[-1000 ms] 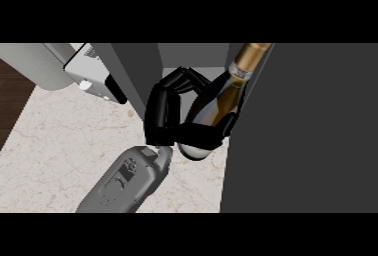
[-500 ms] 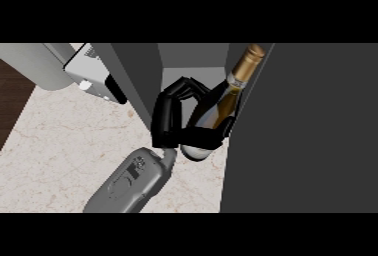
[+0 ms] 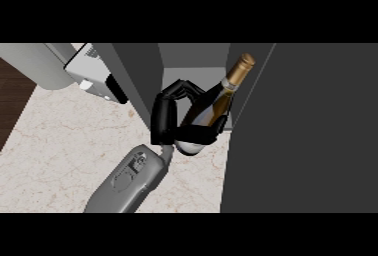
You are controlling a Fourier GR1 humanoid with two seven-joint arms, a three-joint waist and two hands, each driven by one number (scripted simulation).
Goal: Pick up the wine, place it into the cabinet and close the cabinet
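My black hand (image 3: 171,116) curled round dark glass wine bottle with gold foil neck (image 3: 215,107), neck tilted toward 1 o'clock. Ease base into grey cabinet (image 3: 196,57) opening (door (image 3: 310,125) close at 3 o'clock), set down, then release.

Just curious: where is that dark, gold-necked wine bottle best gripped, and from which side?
On the wine bottle, its wide lower body, from the view's left, as the black left hand does: the neck points into the grey cabinet, whose dark door blocks the right.
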